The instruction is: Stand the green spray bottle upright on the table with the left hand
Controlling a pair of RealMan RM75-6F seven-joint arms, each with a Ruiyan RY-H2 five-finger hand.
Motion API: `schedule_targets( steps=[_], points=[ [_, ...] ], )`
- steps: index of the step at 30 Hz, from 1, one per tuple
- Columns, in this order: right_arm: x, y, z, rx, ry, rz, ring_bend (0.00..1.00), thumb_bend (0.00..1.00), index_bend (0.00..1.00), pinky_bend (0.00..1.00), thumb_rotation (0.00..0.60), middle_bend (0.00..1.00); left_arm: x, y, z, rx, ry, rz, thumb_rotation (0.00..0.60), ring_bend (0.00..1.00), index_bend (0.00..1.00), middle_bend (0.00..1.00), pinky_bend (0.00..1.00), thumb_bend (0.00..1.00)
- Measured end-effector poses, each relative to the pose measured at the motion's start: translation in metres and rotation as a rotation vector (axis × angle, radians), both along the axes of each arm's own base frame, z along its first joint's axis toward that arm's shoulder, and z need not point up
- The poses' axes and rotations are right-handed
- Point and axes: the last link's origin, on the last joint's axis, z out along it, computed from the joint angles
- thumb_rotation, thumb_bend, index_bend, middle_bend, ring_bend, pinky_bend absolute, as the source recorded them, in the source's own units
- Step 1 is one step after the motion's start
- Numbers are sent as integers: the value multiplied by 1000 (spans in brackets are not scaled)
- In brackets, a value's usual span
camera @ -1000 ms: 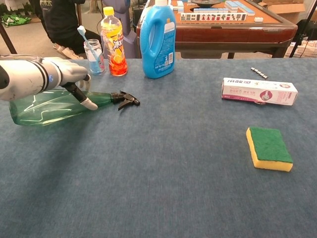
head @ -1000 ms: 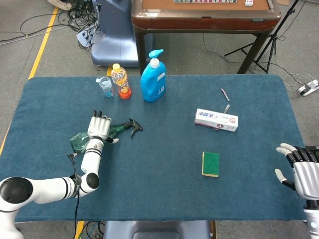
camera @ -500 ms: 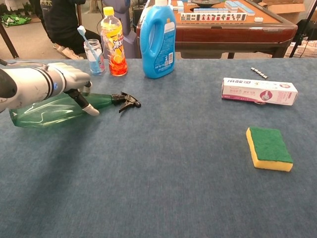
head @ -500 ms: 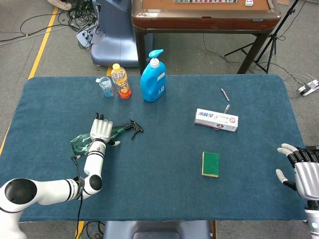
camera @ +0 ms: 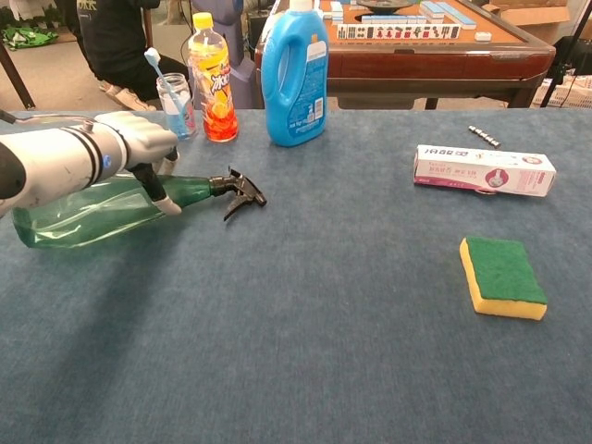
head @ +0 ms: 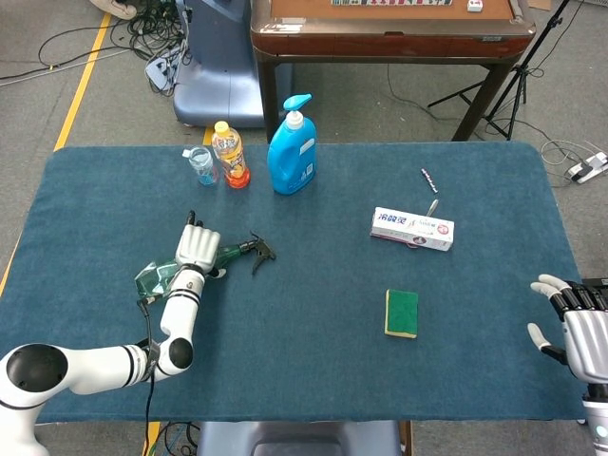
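Note:
The green spray bottle [head: 152,276] [camera: 81,213] lies on its side on the blue table [head: 313,370], left of the middle. Its black trigger head [camera: 242,191] points right and sits slightly raised. My left hand [head: 197,248] [camera: 137,145] grips the bottle near its neck, fingers over the top and thumb down the front. My right hand [head: 570,319] hangs at the table's right edge, fingers spread and holding nothing. It shows only in the head view.
A blue detergent bottle [head: 292,152] [camera: 294,79], an orange drink bottle [head: 229,154] [camera: 212,79] and a cup with a toothbrush [head: 202,165] [camera: 174,102] stand behind the spray bottle. A toothpaste box [head: 411,228] and a green-yellow sponge [head: 401,313] lie to the right.
My left hand has shifted slightly right with the spray bottle. The bottle's trigger end has swung right and lifted a little. The right hand has stayed still.

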Motion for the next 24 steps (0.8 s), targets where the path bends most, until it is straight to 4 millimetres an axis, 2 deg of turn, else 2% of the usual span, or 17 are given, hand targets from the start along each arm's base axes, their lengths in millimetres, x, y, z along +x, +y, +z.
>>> schedule_targets(
  steps=[2,5,13,16,24],
  points=[
    [1,0,0,0,0,3,193,270,288,218,600,241,-2,0,4,3,-13,-12,488,243,513,491,0,210],
    [2,0,-1,2,0,5,193,270,288,217,600,241,-3,0,11,5,-44,-26,503,248,519,497,0,211],
    [6,-1,-2,5,1,20,193,270,288,217,600,241,3,-3,37,10,-233,-59,488,249,520,500,0,211],
    [8,-1,-3,8,2,24,193,270,288,217,600,241,5,-6,49,12,-361,-47,475,249,516,500,0,211],
    [10,-2,-4,13,2,33,193,270,288,217,600,242,11,-12,84,5,-796,3,522,245,502,500,0,242]
  ],
)
